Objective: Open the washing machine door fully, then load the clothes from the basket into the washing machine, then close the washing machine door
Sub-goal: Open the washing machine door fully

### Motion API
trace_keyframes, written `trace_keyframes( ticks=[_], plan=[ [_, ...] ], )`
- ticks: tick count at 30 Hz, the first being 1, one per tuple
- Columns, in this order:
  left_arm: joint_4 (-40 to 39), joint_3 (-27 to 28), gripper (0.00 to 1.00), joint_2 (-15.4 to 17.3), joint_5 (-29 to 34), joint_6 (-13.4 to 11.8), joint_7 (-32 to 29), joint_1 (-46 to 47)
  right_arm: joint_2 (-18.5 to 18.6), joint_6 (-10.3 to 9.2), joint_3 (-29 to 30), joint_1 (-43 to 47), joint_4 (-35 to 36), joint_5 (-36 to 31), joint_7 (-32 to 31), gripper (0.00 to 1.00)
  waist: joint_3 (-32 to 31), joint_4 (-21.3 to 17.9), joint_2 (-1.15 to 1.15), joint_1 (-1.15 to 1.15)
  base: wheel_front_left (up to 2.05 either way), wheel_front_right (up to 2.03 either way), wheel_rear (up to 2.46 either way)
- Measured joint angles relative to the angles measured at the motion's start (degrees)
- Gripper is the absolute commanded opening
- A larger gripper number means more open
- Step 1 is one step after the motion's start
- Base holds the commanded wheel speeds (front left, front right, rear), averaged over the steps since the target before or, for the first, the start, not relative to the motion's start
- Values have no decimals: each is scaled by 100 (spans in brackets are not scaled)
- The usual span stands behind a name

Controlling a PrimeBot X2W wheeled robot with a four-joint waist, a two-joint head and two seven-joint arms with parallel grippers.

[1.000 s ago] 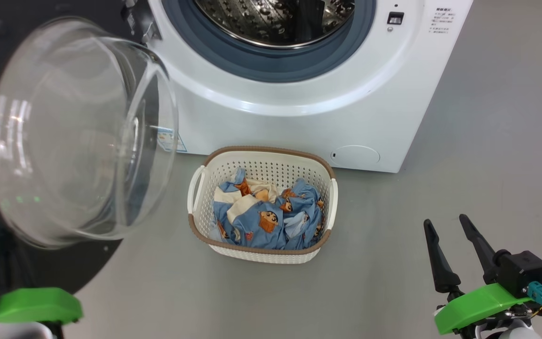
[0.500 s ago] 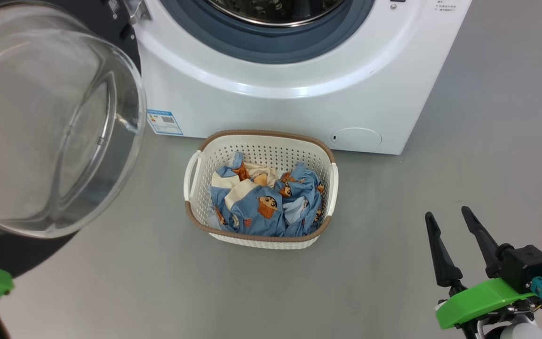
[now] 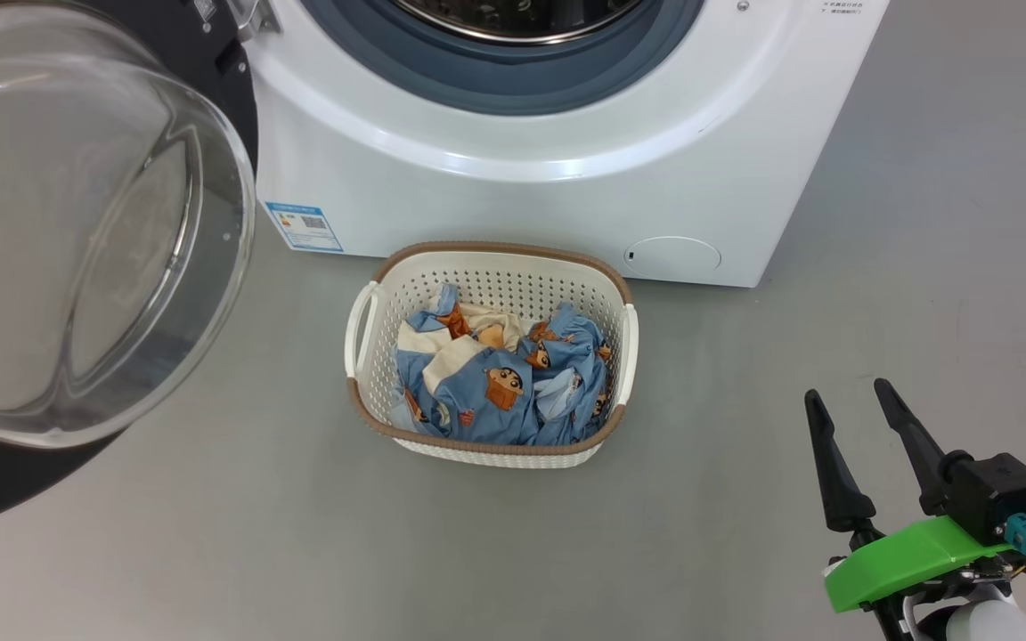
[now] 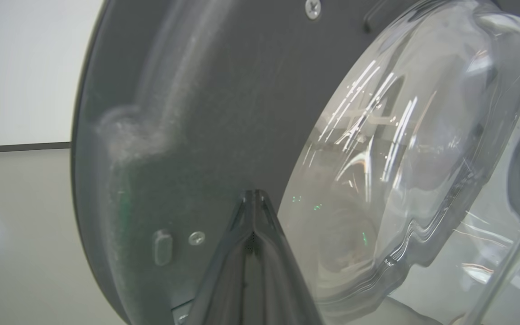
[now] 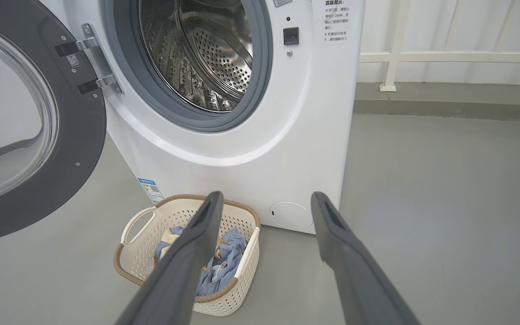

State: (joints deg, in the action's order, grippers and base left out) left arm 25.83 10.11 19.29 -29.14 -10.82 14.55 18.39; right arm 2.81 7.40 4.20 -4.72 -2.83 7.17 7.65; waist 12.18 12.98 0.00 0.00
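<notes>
- Your left pincer (image 4: 254,195) is pinched closed on nothing. Its tip points at the inner face of the door (image 4: 174,113), where the dark rim meets the glass bowl (image 4: 400,158). The wrist view does not show whether it touches the door.
- Your right pincer (image 3: 843,392) hangs wide open and empty at the lower right of the head view, over the floor (image 3: 727,552), with its fingers aimed up-view toward the washer (image 3: 522,205).
- The door stands swung out to the left on its hinges, clear of the mouth. The steel drum (image 5: 197,58) shows no laundry in it, so the opening looks done and loading looks like the step in hand.
- The basket (image 3: 495,251) sits on the floor just in front of the washer, below the mouth, with a handle at its left and another at its right. The clothes (image 3: 495,392) lie bunched inside it, none lifted out.
- The relation to watch: the basket lies ahead and to the left of the right pincer, well apart from it, and that arm is both the nearer and the free one.
- The heap seems to run side to side across the basket, so a reach from the right would likely meet it along its length; expect to drop in from above the rim.
</notes>
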Motion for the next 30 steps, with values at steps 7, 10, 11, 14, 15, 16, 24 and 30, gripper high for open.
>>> trace_keyframes(
  ticks=[7, 10, 11, 14, 15, 16, 24, 30],
  plan=[
    [-346, 309, 0, -347, 367, 49, 0, -177, 0, 0, -21, 1, -33, 0, 2, 100, -80, -30, 0, 0, 0, 0, 0],
    [-683, 410, 0, -517, 564, 49, 0, -476, 0, 0, -40, 4, -48, 1, 29, 100, -133, -60, 0, 0, 0, 0, 0],
    [-803, 430, 0, -581, 614, 49, 0, -594, 0, 0, -43, 4, -49, 1, 47, 100, -151, -72, 0, 0, 0, 0, 0],
    [-1169, 425, 0, -772, 781, 69, 0, -977, -1, 0, -54, 12, -62, 3, 53, 100, -227, -112, 0, 0, 0, 0, 0],
    [-1300, 411, 0, -834, 867, 102, 0, -1116, -1, 0, -55, 21, -64, 3, 54, 100, -255, -126, 0, 0, 0, 0, 0],
    [-1416, 376, 0, -887, 916, 108, 0, -1244, -1, 0, -54, 31, -67, 3, 56, 100, -282, -141, 0, 0, 0, 0, 0],
    [-2054, -75, 0, -1107, 1077, 309, -65, -2048, -2, 0, -85, 227, -58, 45, 102, 100, -511, -314, 0, 0, 0, 0, 0],
    [-2436, -438, 0, -1184, 1237, 374, -296, -2375, -3, 0, -145, 338, -45, 47, 101, 100, -711, -511, 0, 0, 0, 0, 0]
  ],
)
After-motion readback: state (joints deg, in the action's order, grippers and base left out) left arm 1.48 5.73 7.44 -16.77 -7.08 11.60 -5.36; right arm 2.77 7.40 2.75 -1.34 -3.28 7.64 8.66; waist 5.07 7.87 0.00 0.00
